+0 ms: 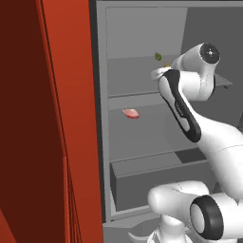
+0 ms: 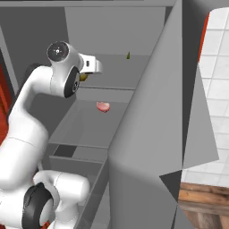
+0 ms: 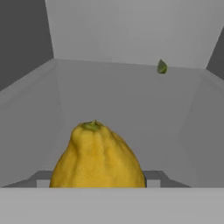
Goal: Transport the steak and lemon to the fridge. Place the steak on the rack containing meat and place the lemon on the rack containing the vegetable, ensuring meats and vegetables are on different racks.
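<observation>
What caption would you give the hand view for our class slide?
Hand view: the lemon is held between the gripper's fingers above the fridge's top shelf, with the small green vegetable at the back.

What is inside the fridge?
A steak lies on the middle shelf. A little green vegetable sits on the top shelf, beyond the lemon. The arm hides some of it.

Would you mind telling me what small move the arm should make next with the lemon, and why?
Probably lower and release. The lemon sits between the gripper tips, already over the top shelf where the green vegetable lies, while the steak rests on the shelf below.
</observation>
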